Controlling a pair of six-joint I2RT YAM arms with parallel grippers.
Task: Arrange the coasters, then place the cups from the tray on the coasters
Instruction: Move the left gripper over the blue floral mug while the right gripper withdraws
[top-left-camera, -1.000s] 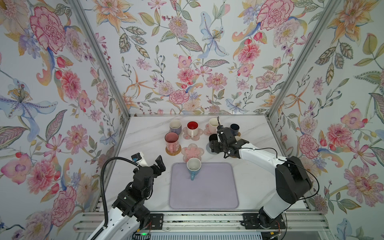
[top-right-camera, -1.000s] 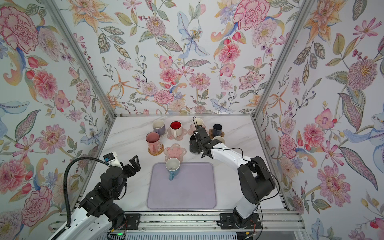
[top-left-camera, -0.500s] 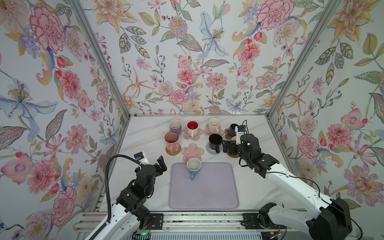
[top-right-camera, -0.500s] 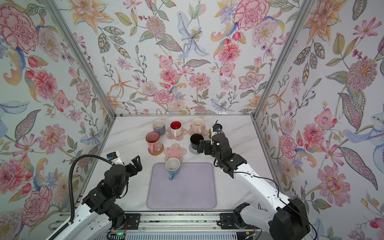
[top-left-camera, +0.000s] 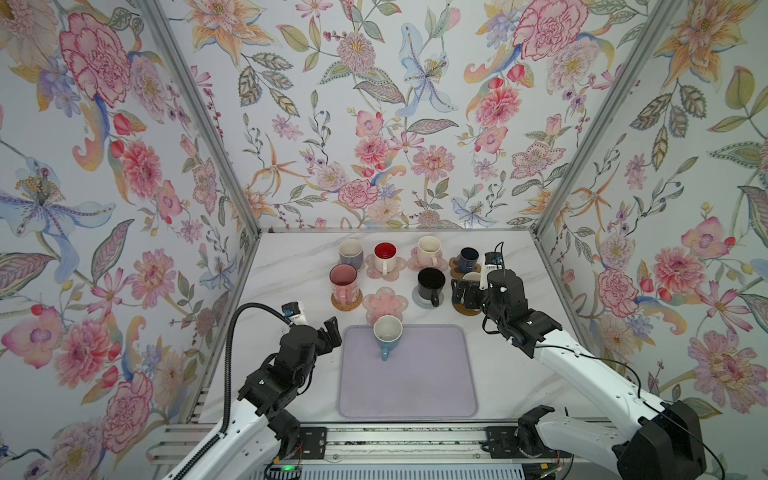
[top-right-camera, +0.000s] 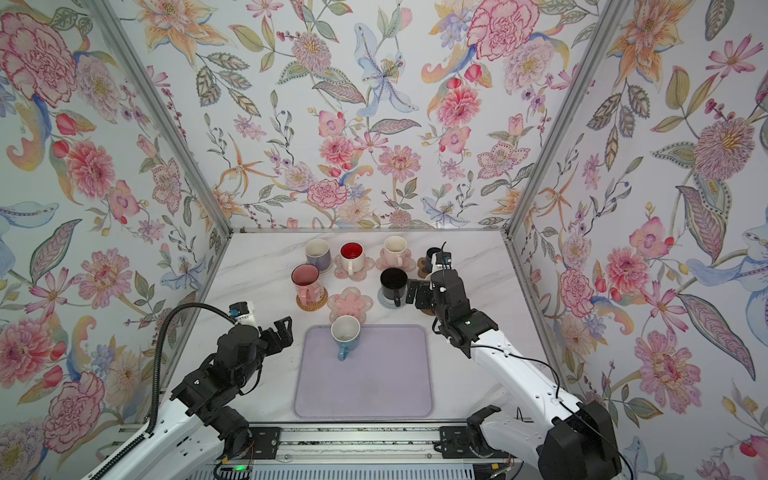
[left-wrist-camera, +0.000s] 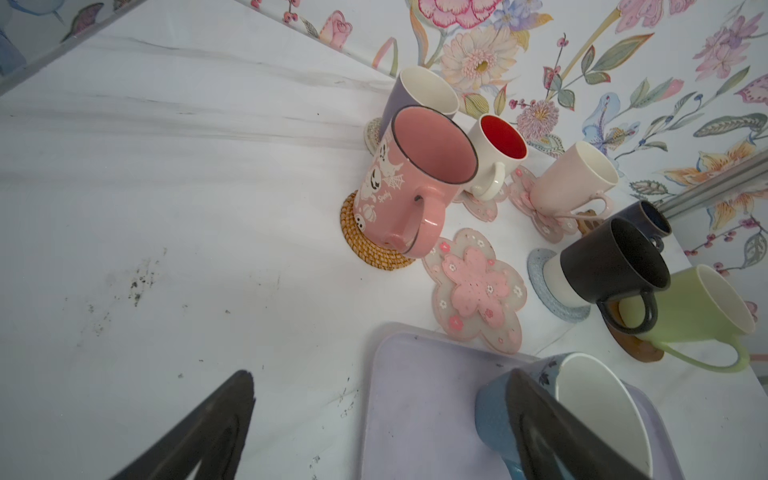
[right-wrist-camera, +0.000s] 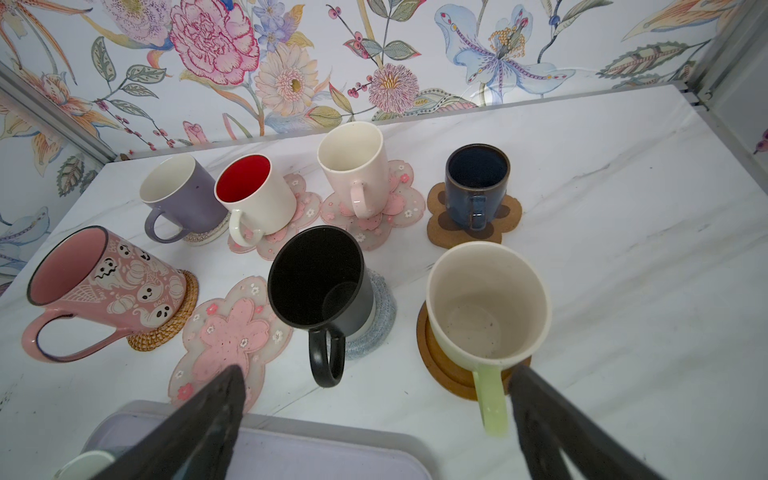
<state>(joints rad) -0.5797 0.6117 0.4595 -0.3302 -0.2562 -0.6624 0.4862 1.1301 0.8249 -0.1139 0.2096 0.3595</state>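
Observation:
One blue cup (top-left-camera: 387, 334) stands on the lavender tray (top-left-camera: 407, 386) at its far edge. Just beyond it lies a bare pink flower coaster (top-left-camera: 384, 303). My left gripper (top-left-camera: 332, 334) hangs open left of the tray, the blue cup (left-wrist-camera: 582, 411) beside one finger. My right gripper (top-left-camera: 463, 293) is open over the light green cup (right-wrist-camera: 486, 307) on its wooden disc coaster (right-wrist-camera: 440, 365), holding nothing. The black cup (top-left-camera: 431, 282) stands on the grey knitted coaster (right-wrist-camera: 384, 307).
The pink cup (top-left-camera: 344, 282) stands on a rattan coaster. Behind it, the lavender cup (top-left-camera: 351, 253), red-inside cup (top-left-camera: 384, 255), cream cup (top-left-camera: 429, 249) and navy cup (top-left-camera: 468, 258) each stand on a coaster. Flowered walls close three sides.
My right gripper opened off the black cup, left on the grey coaster, and drew right over the green cup. My left gripper edged closer to the tray.

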